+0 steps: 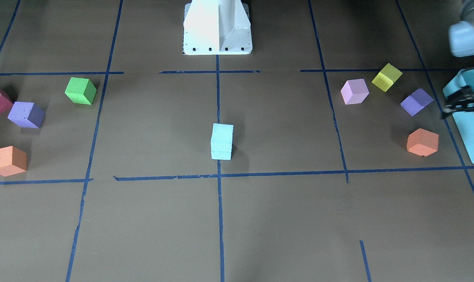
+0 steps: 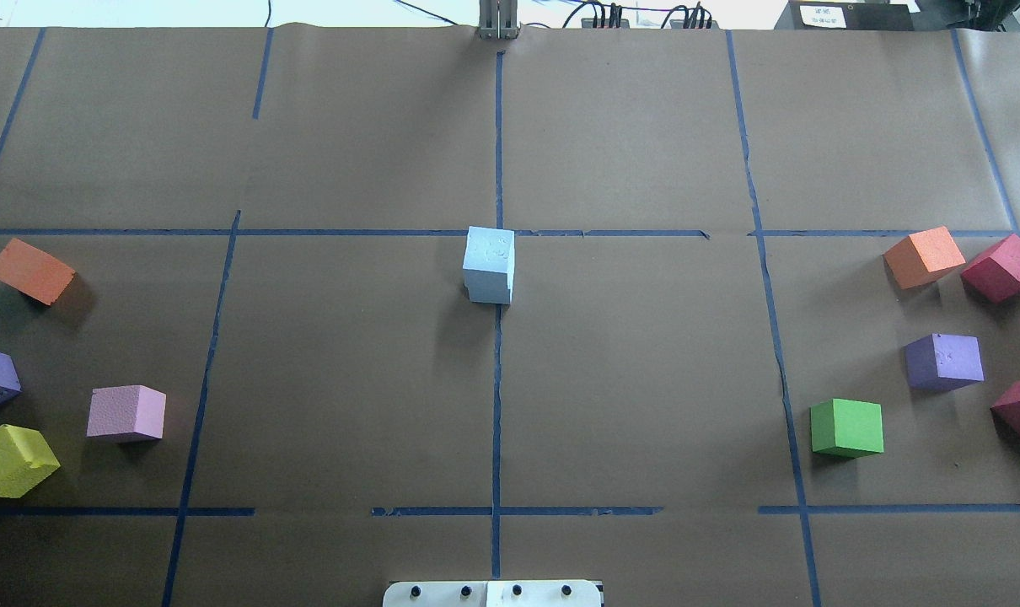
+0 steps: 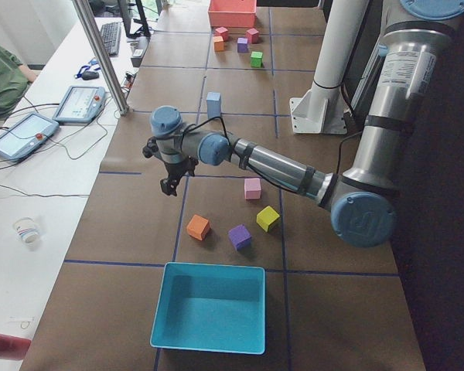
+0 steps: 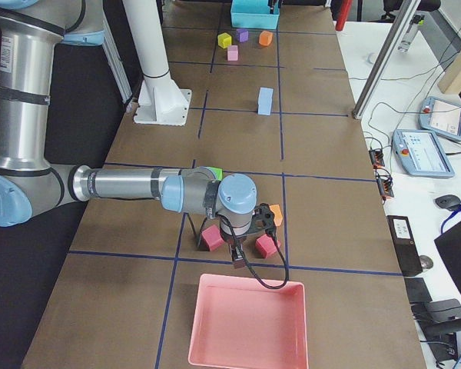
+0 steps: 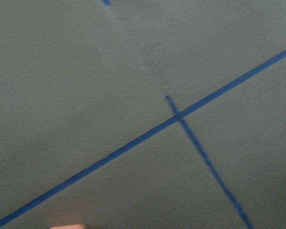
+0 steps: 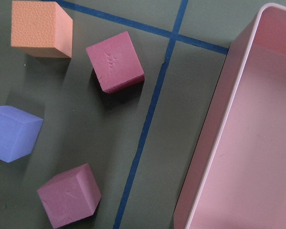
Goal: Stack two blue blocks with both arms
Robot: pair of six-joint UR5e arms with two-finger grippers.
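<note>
Stack complete, in our judgement; no step is left.
We find the two blue blocks (image 1: 221, 141) one atop the other at tabletop (image 2: 645, 379) centre. The left end effector (image 3: 169, 186) and right end effector (image 4: 237, 260) hang well apart from them, and both are open.

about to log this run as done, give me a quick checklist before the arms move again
1. two blue blocks one on top of the other: ok
2. stack upright, sides roughly flush: ok
3. left gripper clear of the stack, toward the teal box: ok
4. right gripper clear of the stack, by the pink tray: ok
5. both grippers open and empty: ok
</note>
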